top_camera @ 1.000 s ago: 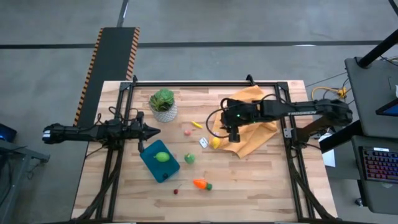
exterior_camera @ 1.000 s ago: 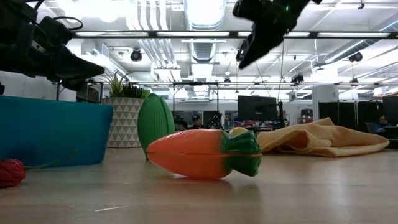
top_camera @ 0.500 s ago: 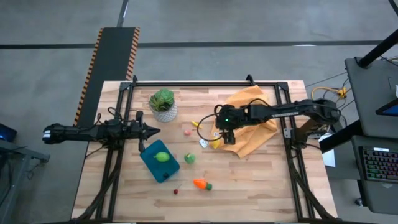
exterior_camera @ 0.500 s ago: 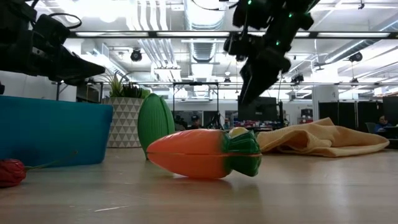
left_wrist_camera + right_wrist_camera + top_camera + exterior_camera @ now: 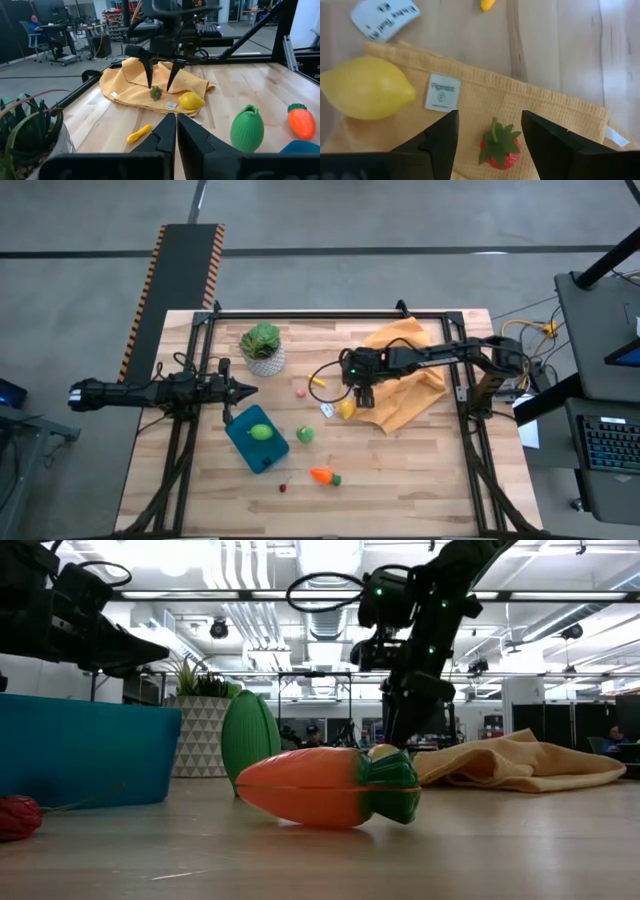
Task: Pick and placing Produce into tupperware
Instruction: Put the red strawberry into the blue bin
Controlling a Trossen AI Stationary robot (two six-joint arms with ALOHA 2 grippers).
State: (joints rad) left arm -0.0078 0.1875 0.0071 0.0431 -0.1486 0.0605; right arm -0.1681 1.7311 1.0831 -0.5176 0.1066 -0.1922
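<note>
Wooden planks make up the table (image 5: 420, 470), framed by dark rails, with its front right part bare. On the far right lies an orange cloth (image 5: 405, 390); the right gripper (image 5: 160, 85) hangs over the cloth's near-left edge, fingers (image 5: 440, 140) spread apart and holding nothing, a small strawberry (image 5: 500, 149) lying on the cloth between the tips. A lemon (image 5: 346, 409) sits just beside, at the cloth's edge, next to a white tag (image 5: 327, 409). Toward the middle are a small yellow piece (image 5: 316, 380), a small red piece (image 5: 301, 392) and a green fruit (image 5: 304, 435). The teal tupperware (image 5: 265, 452) sits front left with a lime-green fruit (image 5: 260, 432) inside; a carrot (image 5: 324, 476) and a cherry (image 5: 283, 486) lie near its front corner. A potted plant (image 5: 262, 347) stands at the far left. The left gripper (image 5: 246, 390) hovers between the plant and the tupperware, fingers pressed together, empty.
</note>
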